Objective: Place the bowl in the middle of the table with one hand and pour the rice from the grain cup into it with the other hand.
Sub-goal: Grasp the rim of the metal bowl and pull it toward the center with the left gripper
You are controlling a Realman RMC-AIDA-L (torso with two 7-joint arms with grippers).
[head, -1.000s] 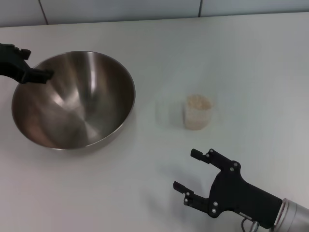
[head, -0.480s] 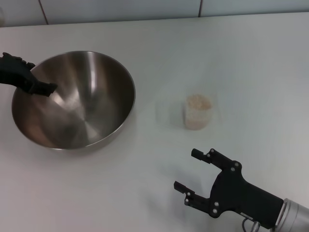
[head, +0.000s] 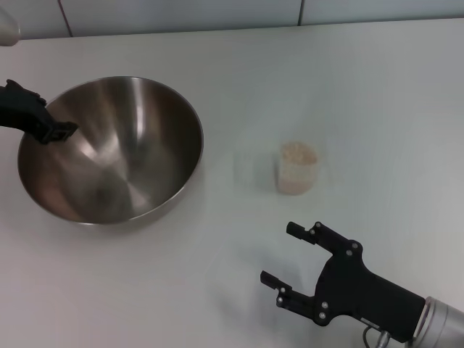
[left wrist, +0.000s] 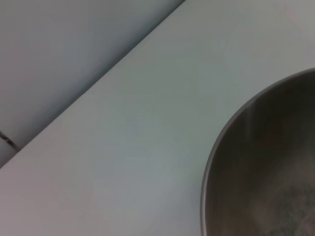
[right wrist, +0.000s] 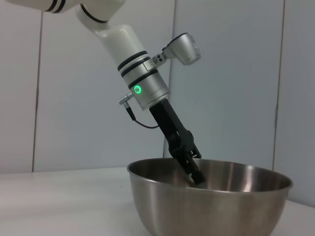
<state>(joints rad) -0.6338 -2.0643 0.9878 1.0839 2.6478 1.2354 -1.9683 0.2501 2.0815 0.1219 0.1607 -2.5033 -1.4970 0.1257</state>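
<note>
The large steel bowl (head: 123, 156) stands on the left of the white table (head: 348, 87). My left gripper (head: 56, 131) reaches in from the left and sits at the bowl's left rim, its tip just over the inner wall. The right wrist view shows it (right wrist: 193, 172) dipping inside the bowl (right wrist: 211, 206). The left wrist view shows part of the bowl, the table and the wall. The clear grain cup (head: 297, 170) stands upright near the middle right, full of off-white rice (head: 298, 152). My right gripper (head: 278, 254) is open and empty, low over the table in front of the cup.
A grey wall runs along the table's far edge (head: 217, 14). Bare tabletop lies between the bowl and the cup (head: 232, 116).
My left gripper has shifted a little nearer along the bowl's left rim and lower. The bowl, the cup and my right arm have not moved.
</note>
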